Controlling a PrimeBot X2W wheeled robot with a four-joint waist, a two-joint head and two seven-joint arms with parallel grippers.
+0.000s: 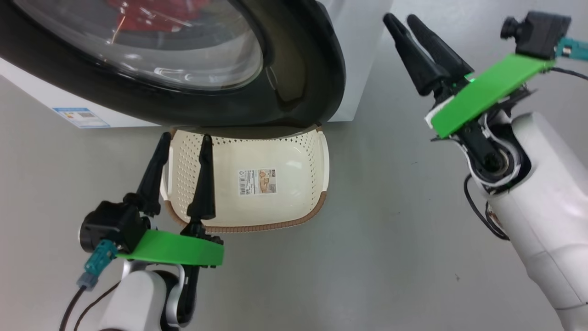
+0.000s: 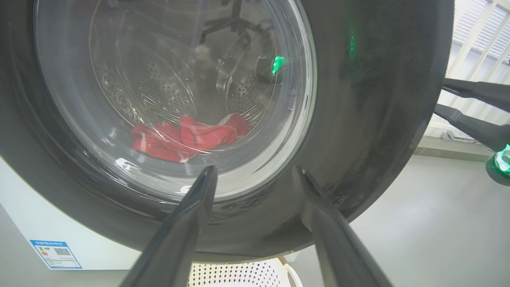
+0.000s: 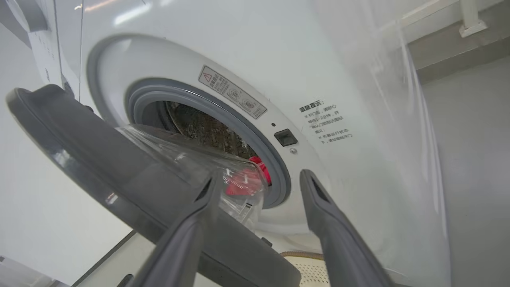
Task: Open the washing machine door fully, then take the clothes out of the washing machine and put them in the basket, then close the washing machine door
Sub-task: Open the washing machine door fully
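Observation:
The washing machine door (image 1: 298,92) stands ajar, its black rim hanging over the basket (image 1: 298,202) on the floor. Red clothes (image 2: 187,137) lie in the drum and show through the glass bowl. In the right wrist view the washing machine (image 3: 279,59) shows its grey-ringed opening, with the clothes (image 3: 249,177) behind the door's edge (image 3: 79,139). My left gripper (image 1: 185,136) is open over the basket's left rim, just below the door. My right gripper (image 1: 400,18) is open to the right of the door, touching nothing. Its fingers (image 2: 470,89) show beside the door's rim.
Grey floor stretches to the right of the washer and in front of the basket. An energy label (image 1: 80,117) sits low on the washer's front. A white railing (image 2: 478,36) stands behind, to the right.

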